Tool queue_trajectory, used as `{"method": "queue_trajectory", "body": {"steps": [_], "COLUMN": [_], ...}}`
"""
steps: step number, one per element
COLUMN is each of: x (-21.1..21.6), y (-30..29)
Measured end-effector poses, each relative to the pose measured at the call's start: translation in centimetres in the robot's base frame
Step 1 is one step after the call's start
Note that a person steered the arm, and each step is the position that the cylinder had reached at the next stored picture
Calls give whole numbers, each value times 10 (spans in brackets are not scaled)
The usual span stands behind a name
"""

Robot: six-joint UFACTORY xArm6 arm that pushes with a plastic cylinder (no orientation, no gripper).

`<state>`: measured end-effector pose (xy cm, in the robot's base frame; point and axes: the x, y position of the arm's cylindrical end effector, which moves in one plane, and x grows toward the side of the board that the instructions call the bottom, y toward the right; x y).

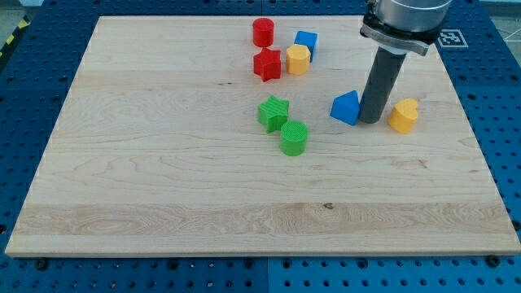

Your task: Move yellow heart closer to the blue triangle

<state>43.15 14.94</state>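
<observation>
The yellow heart (404,115) lies on the wooden board (163,163) at the view's right. The blue triangle (346,107) lies a short way to its left. My tip (370,120) rests on the board between the two, close beside the blue triangle's right side and a small gap left of the yellow heart. The rod rises from there to the arm's grey end at the view's top.
A red cylinder (263,32), a blue cube (306,43), a red star (267,64) and a yellow cylinder-like block (298,59) cluster at the view's top centre. A green star (273,112) and green cylinder (294,137) sit mid-board. The board's right edge runs near the heart.
</observation>
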Motion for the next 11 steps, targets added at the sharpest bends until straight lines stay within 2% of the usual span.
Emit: {"method": "queue_trajectory", "body": {"steps": [1, 3, 4, 5, 6, 7, 10, 11], "x": [-2, -59, -54, -34, -5, 14, 4, 5], "y": [0, 3, 42, 84, 99, 99, 53, 55]}}
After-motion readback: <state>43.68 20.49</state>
